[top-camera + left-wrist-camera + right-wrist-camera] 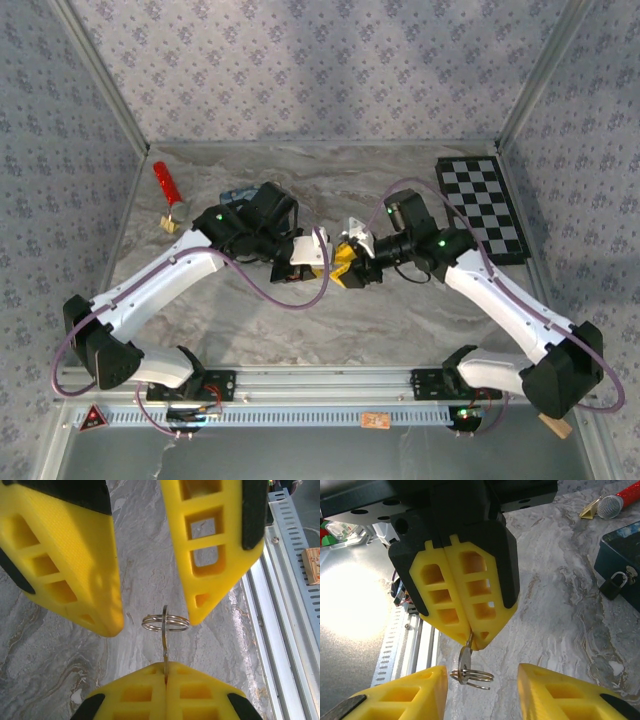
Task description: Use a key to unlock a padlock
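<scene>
Yellow-fingered, your right gripper (482, 674) sits at the bottom of the right wrist view, jaws part open either side of the key (464, 659) and its ring (472, 675). Your left gripper (470, 641) faces it, clamped on the key's blade. Mid-right, the small black padlock (612, 585), silver-shackled, hangs from the blue tin's latch.

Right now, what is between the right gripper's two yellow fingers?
A key ring, hanging on the key pinched by the shut left gripper, sits in that gap; both wrist views show it.
</scene>
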{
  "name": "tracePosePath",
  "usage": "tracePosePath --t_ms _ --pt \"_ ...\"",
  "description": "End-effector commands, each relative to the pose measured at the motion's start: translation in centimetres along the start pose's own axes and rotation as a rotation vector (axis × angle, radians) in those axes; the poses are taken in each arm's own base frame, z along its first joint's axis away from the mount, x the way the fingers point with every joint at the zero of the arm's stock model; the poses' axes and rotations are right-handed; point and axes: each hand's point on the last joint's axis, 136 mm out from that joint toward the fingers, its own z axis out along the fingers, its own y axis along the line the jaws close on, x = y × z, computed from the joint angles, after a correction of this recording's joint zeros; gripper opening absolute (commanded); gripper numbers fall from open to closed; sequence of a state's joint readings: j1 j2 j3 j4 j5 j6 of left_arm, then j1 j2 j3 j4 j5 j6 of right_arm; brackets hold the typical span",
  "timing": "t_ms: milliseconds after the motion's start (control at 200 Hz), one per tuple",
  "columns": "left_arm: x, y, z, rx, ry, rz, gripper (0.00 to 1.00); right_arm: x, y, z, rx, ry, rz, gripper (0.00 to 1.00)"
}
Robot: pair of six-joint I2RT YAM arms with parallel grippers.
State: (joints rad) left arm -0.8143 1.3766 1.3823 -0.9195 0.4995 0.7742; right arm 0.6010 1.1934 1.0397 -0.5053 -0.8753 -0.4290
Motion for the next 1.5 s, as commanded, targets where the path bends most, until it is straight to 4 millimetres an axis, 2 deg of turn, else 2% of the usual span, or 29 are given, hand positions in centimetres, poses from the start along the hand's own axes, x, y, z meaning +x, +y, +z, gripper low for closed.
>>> tracePosePath --t_ms 0,130,330,470,575,730,925,1044,1494 --pt "-0.7 -0.2 -0.7 -0.014 -0.016 0.029 0.0 -2.0 0.9 -0.4 -0.035 -0.046 -0.029 0.47" --pt "-0.7 -0.1 -0.6 -0.014 -0.011 0.026 0.0 -2.5 1.0 -0.4 -0.025 -0.054 -0.033 0.48" --pt "-0.8 -0.1 -0.6 -0.013 -0.012 0.023 0.0 -2.0 0.7 0.2 -0.008 -0.029 -0.028 0.46" --pt "-0.7 -0.1 -0.4 -0.013 -0.007 0.024 0.0 -2.1 0.7 0.2 -0.011 -0.029 -0.023 0.37" --pt "-0.7 -0.1 -0.6 -0.02 -0.008 0.024 0.0 -1.4 0.5 0.3 -0.007 0.001 -0.002 0.28" --pt "-0.7 0.1 -0.8 -0.041 -0.012 0.029 0.0 -0.7 0.2 0.2 0.005 0.022 0.014 0.3" --pt "-0.8 0.1 -1.1 -0.056 -0.017 0.036 0.0 -0.6 0.1 -0.1 0.009 0.022 0.023 0.22" --pt "-0.7 0.2 -1.0 -0.06 -0.011 0.033 0.0 -0.5 0.1 0.0 0.002 0.024 0.032 0.13" --pt "-1.0 0.5 -1.4 -0.101 -0.034 0.047 0.0 0.1 0.2 0.3 -0.021 0.048 0.053 0.15"
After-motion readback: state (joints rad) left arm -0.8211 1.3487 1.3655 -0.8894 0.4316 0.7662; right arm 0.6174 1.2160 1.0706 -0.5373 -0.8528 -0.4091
